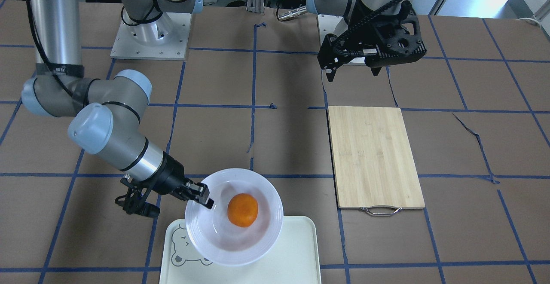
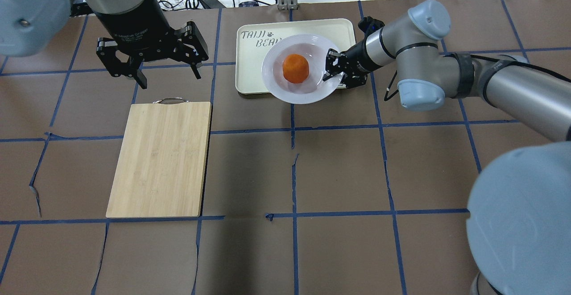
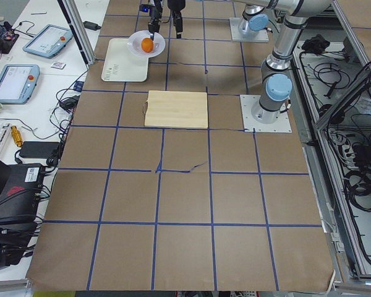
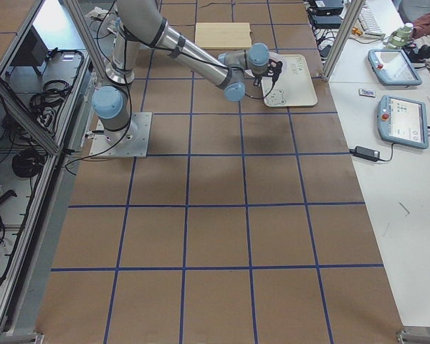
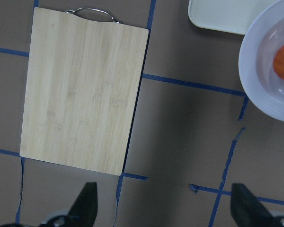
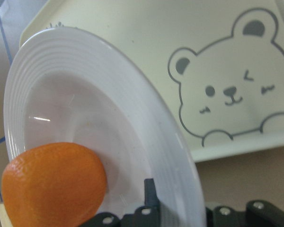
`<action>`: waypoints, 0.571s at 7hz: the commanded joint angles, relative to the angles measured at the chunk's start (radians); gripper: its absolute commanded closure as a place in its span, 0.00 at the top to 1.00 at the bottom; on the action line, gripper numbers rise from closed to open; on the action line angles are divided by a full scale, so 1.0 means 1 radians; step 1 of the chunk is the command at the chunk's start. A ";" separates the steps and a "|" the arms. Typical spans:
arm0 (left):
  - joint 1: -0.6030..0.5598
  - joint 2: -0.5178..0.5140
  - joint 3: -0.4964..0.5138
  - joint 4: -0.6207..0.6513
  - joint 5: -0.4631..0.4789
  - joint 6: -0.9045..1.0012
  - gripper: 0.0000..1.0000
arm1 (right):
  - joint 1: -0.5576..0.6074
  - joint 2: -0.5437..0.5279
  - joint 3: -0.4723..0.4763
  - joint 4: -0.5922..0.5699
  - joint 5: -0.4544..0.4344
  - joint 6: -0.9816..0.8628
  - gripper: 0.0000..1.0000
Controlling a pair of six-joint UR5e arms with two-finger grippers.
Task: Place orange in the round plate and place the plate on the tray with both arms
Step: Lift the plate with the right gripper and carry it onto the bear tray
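Observation:
The orange (image 1: 242, 209) (image 2: 295, 68) (image 6: 54, 184) lies in the well of the round plate (image 1: 266, 241) (image 2: 276, 85) (image 6: 132, 123). My right gripper (image 1: 205, 198) (image 2: 330, 69) is shut on the plate's rim, one finger (image 6: 150, 194) inside the well beside the orange. The plate overlaps the near corner of the tray (image 1: 296, 258) (image 2: 250, 63) (image 6: 227, 56) and sticks out past its edge; I cannot tell whether it touches the tray. My left gripper (image 1: 352, 74) (image 2: 169, 78) (image 5: 163, 208) hangs open and holds nothing, well off to the side above the table.
A bamboo cutting board (image 1: 376, 155) (image 2: 160, 156) (image 5: 83, 90) with a metal handle lies on my left half of the table, below the left gripper. Brown paper with blue tape lines covers the table. Tablets and cables lie on the side bench.

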 commanded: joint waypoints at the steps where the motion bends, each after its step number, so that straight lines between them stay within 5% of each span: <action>1: 0.000 0.000 -0.001 -0.001 0.000 -0.001 1.00 | 0.001 0.187 -0.204 0.003 0.008 0.008 0.11; 3: 0.000 0.001 -0.001 -0.001 0.002 -0.001 1.00 | 0.001 0.268 -0.246 0.003 0.002 -0.001 0.19; 4: 0.000 0.003 -0.001 -0.001 0.000 -0.001 1.00 | 0.001 0.264 -0.254 0.005 -0.004 0.013 0.31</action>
